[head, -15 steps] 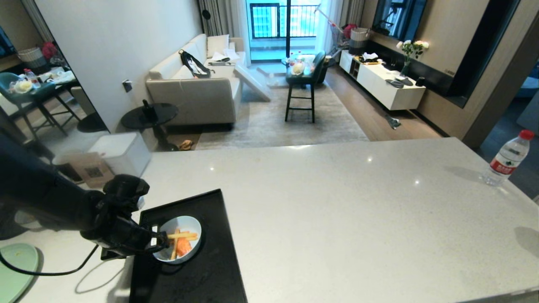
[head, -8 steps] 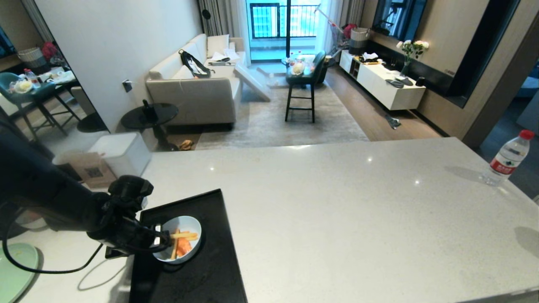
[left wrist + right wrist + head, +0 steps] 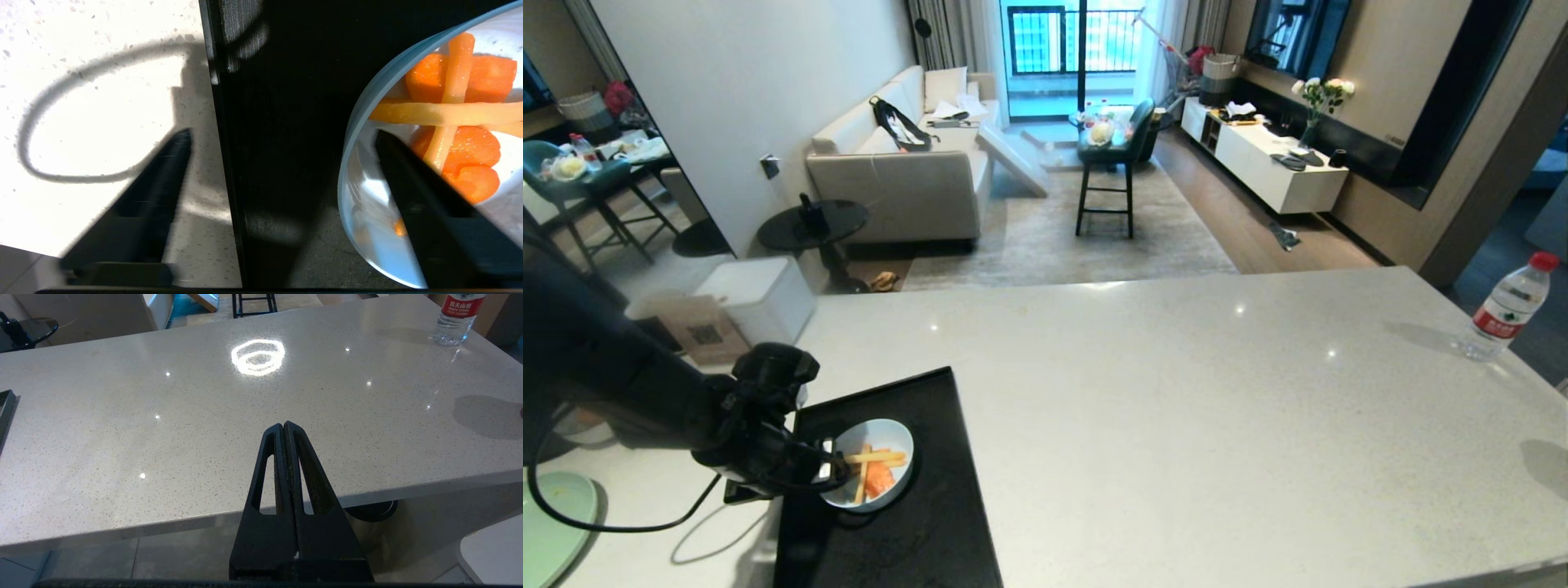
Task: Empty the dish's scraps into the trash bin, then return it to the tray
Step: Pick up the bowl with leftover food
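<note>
The dish [image 3: 882, 433], a small pale blue-white bowl, sits on the black tray [image 3: 923, 539] at the counter's near left. In it lie the scraps [image 3: 876, 474]: pale-yellow sticks and orange chunks. My left gripper [image 3: 832, 472] is at the dish's left rim, open. In the left wrist view the left gripper [image 3: 282, 134] straddles the rim: one finger [image 3: 408, 183] reaches inside the dish [image 3: 367, 228] beside the scraps [image 3: 470, 151], the other hangs over the white counter past the tray [image 3: 286, 81] edge. My right gripper [image 3: 283, 424] is shut, parked off the counter's near edge. The trash bin is out of view.
A water bottle [image 3: 1507, 306] stands at the counter's far right. A mint-green plate [image 3: 547, 523] lies at the near left corner, under the left arm's cable. The white counter [image 3: 1176, 408] stretches wide to the right of the tray.
The left arm has crept slightly forward and down at the dish's rim. The dish and scraps have stayed in place.
</note>
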Robot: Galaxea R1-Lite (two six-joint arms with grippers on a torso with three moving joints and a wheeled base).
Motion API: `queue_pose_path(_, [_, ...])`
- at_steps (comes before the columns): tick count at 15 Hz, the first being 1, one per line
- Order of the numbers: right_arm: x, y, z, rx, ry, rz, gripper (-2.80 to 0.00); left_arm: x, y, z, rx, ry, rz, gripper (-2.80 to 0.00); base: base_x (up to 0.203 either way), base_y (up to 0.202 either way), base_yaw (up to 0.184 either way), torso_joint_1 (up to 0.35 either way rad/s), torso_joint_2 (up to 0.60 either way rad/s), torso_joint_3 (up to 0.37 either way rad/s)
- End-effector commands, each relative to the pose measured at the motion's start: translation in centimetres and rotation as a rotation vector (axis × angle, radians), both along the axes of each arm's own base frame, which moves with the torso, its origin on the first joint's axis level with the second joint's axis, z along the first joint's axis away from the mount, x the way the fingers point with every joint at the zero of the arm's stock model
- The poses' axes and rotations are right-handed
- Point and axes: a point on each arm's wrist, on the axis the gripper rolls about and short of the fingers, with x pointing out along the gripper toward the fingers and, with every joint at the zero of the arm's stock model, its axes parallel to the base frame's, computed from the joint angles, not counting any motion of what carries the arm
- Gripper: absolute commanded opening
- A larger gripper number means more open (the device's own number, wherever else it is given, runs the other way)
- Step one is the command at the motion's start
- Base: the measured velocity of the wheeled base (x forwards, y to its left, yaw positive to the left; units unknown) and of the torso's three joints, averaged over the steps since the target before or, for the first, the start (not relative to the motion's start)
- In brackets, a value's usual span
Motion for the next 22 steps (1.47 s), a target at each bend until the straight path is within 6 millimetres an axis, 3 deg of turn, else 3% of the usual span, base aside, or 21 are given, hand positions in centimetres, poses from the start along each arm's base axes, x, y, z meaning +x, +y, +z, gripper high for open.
queue_pose_path(1, [0.0,0.0,0.0,0.000,0.000,0.000,-2.80,0.1,0.0,0.2,0.001,-0.009,0.001,-2.80,0.000,0.000,0.000,0.000,0.00,0.000])
queue_pose_path(15, [0.0,0.0,0.0,0.000,-0.001,0.000,-2.80,-0.2,-0.4,0.8,-0.014,-0.044,-0.012,-2.80,0.000,0.000,0.000,0.000,0.00,0.000])
queue_pose_path(22, [0.0,0.0,0.0,0.000,-0.002,0.000,-2.80,-1.7,0.4,3.3,-0.064,-0.117,0.033,-2.80,0.000,0.000,0.000,0.000,0.00,0.000])
